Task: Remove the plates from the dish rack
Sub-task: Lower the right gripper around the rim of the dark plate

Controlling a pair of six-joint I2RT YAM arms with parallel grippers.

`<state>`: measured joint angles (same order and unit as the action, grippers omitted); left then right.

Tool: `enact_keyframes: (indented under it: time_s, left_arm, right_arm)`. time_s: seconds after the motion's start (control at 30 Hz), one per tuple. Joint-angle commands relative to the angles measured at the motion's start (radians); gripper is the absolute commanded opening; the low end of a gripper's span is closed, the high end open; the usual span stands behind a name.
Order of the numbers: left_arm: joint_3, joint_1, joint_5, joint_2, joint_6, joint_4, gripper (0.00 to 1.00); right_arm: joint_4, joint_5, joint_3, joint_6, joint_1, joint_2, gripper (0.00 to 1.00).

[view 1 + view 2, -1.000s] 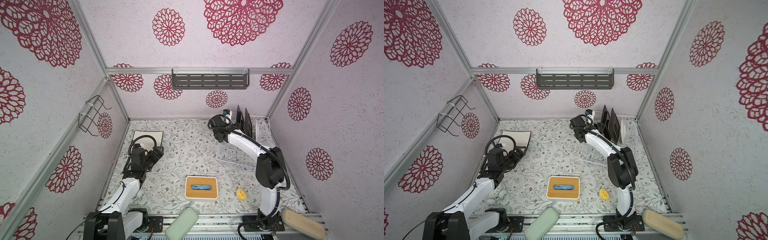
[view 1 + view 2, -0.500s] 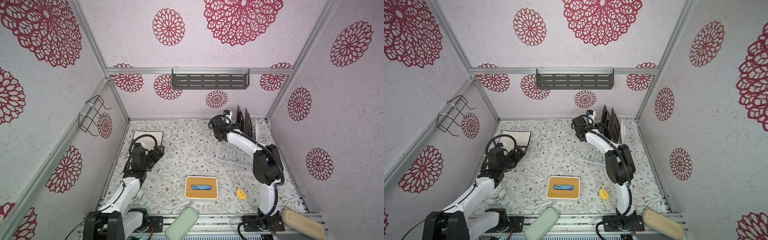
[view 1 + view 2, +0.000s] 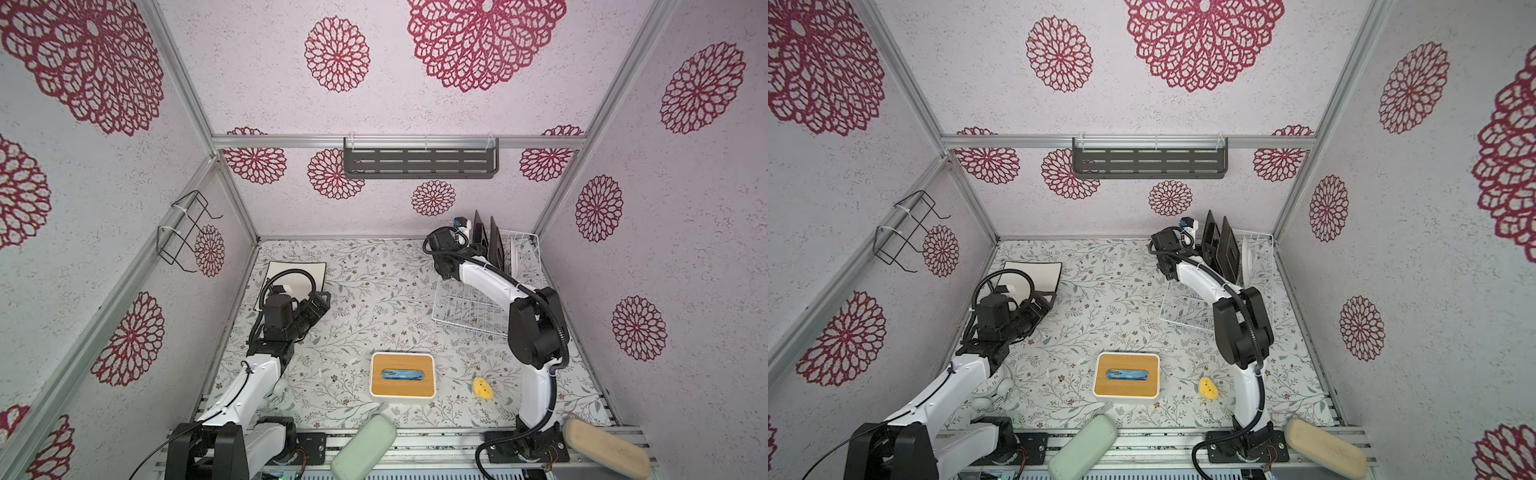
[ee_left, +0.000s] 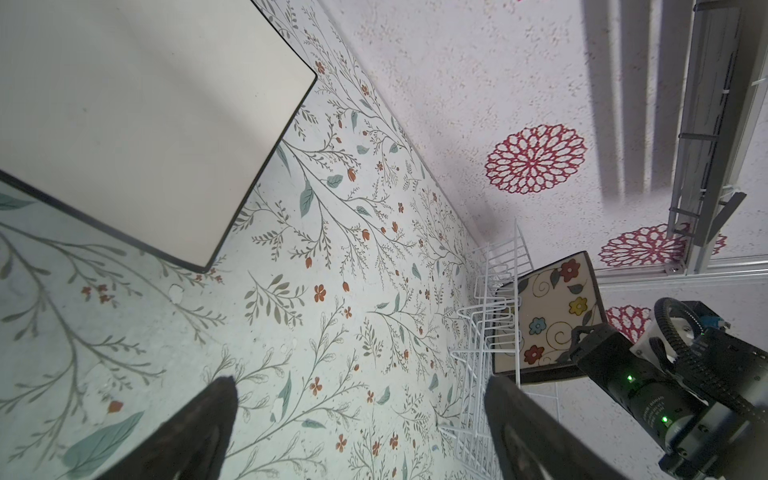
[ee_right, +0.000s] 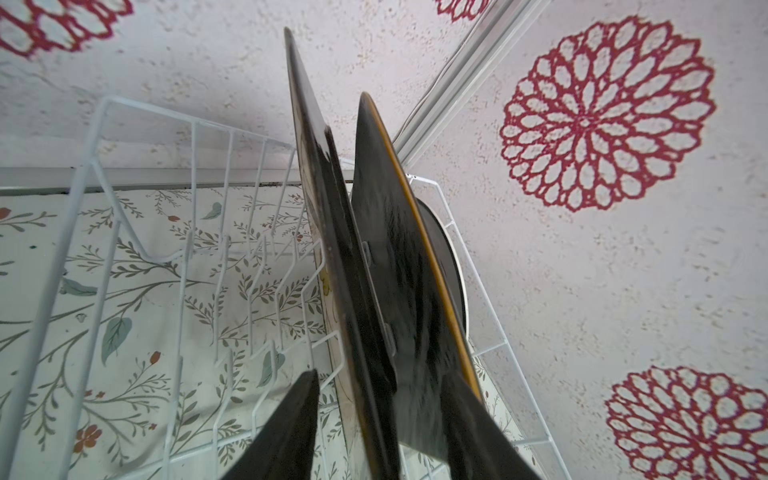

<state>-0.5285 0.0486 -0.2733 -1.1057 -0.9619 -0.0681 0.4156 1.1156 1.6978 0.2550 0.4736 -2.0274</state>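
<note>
The white wire dish rack (image 3: 465,307) (image 3: 1187,307) stands at the back right. Two dark square plates (image 3: 478,237) (image 3: 495,245) and a round white plate (image 3: 515,253) stand upright in its far end. My right gripper (image 5: 380,376) (image 3: 477,250) is open astride the edge of the nearer dark plate (image 5: 332,249), and a gap shows beside one finger. A cream square plate (image 3: 291,272) (image 4: 145,124) lies flat at the back left. Beside it, my left gripper (image 4: 361,415) (image 3: 322,301) hangs open over the cloth, holding nothing.
A white box with a bamboo top (image 3: 402,375) sits front centre, with a small yellow thing (image 3: 482,387) to its right. An alarm clock (image 3: 992,386) lies under the left arm. A grey slotted shelf (image 3: 419,163) hangs on the back wall and a black wire bracket (image 3: 183,232) on the left wall.
My right arm has drawn its elbow in, the gripper has edged along the nearer dark plate, and its jaws have narrowed. The left arm has not moved.
</note>
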Motion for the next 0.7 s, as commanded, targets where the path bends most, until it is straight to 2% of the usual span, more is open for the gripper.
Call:
enact_keyframes:
  time_s: [0.0, 0.17, 0.67]
  left_arm:
    - [-0.029, 0.01, 0.009, -0.001, 0.012, -0.003, 0.97]
    - [-0.034, 0.01, 0.011, -0.001, 0.02, 0.007, 0.97]
    - [-0.038, 0.011, 0.009, -0.001, 0.016, 0.008, 0.97]
  right_arm:
    - [-0.011, -0.016, 0.007, 0.005, -0.013, 0.007, 0.48]
    - [-0.017, -0.005, -0.003, 0.004, -0.018, 0.002, 0.4]
    - [-0.072, 0.017, -0.044, -0.021, -0.032, 0.011, 0.27]
